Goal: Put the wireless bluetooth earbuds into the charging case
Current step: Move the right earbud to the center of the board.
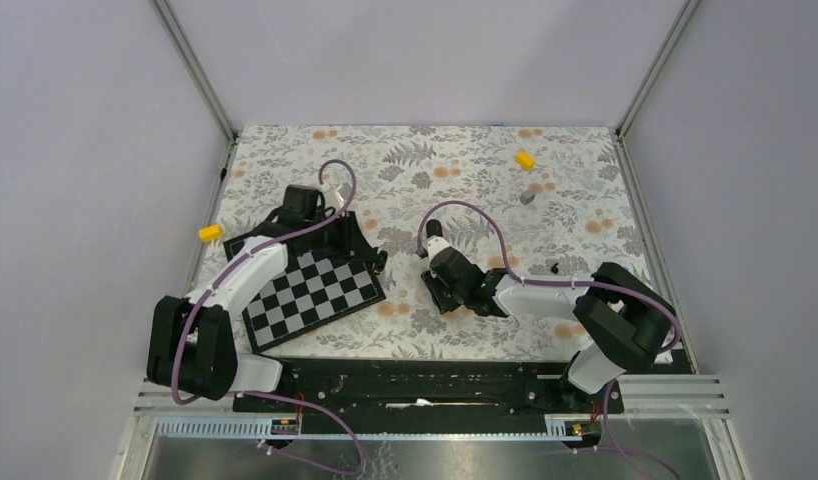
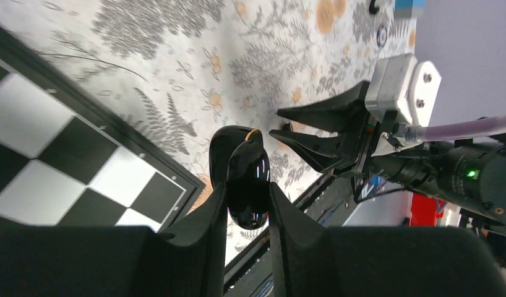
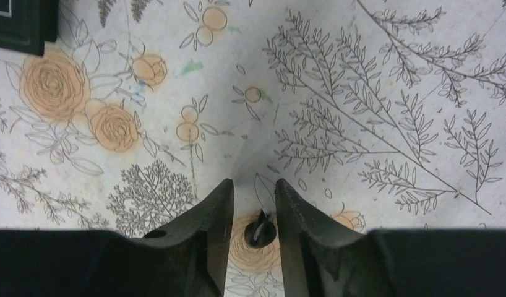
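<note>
Charging case [image 2: 247, 170] clenched in left hand [image 2: 247, 189], chessboard [image 2: 83, 167] just beside; earbud [image 3: 260, 230] within right hand [image 3: 255, 185] (grasp: cannot tell).

Ahead of the right gripper [image 3: 255, 184] the tablecloth [image 3: 374, 74] lies open, with only a corner of the chessboard [image 3: 15, 25] far to its front-left. An earbud [image 3: 260, 230] fills most of the gap between its parted jaws. The left gripper [image 2: 247, 189], clamped on the charging case [image 2: 247, 173], has the board's frame close on its left and the right gripper's fingers just ahead-right.

Black charging case [image 2: 247, 179], black-and-white chequered board [image 1: 310, 290], grey-orange floral tablecloth [image 1: 465, 170].
</note>
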`<state>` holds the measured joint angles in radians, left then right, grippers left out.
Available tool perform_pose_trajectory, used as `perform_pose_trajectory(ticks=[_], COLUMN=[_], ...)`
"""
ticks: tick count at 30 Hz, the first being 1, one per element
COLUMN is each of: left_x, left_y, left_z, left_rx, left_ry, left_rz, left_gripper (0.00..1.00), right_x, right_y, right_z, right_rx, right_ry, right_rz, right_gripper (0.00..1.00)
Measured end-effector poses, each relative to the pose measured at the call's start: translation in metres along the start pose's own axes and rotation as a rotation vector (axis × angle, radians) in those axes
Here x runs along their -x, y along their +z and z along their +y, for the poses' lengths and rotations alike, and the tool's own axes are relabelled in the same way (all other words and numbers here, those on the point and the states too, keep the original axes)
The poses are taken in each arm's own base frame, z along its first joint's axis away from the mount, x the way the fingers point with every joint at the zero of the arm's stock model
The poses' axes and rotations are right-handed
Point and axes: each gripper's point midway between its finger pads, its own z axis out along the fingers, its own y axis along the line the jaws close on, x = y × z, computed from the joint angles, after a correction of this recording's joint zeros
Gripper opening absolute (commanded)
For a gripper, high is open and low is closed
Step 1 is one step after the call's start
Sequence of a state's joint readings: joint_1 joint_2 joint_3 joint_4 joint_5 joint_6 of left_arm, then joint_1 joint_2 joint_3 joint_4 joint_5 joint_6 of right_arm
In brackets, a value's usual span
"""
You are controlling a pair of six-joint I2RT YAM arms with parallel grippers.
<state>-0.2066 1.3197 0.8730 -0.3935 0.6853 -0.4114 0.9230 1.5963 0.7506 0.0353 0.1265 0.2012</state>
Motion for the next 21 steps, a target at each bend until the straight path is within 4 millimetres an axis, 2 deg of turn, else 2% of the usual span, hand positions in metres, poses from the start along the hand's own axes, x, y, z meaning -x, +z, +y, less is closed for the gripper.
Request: perform_pose_trajectory(ticks=[2, 4, 12, 21], left_x=[-0.013, -0.017, -0.011, -0.009], left_y=[0.011, 0.014, 0.014, 0.020], left_z=[-0.005, -0.008, -0.010, -0.010], left_rx=[-0.011, -0.016, -0.011, -0.013], left_ry=[0.007, 0.009, 0.012, 0.007], left_rz=[0.054, 0.071, 0.051, 0.055], left_gripper=[0.00, 0.00, 0.00, 0.00], right_x=[-0.002, -0.003, -0.015, -0.027], right_y=[-0.002, -0.003, -0.015, -0.024], right_z=[0.001, 0.002, 0.001, -0.016], right_rx=[0.008, 0.014, 0.018, -0.068], right_ry=[0.012, 0.033, 0.115, 0.159], right_rz=[-0.008, -0.017, -0.022, -0.004], right_gripper=[0.45, 0.46, 0.52, 0.53])
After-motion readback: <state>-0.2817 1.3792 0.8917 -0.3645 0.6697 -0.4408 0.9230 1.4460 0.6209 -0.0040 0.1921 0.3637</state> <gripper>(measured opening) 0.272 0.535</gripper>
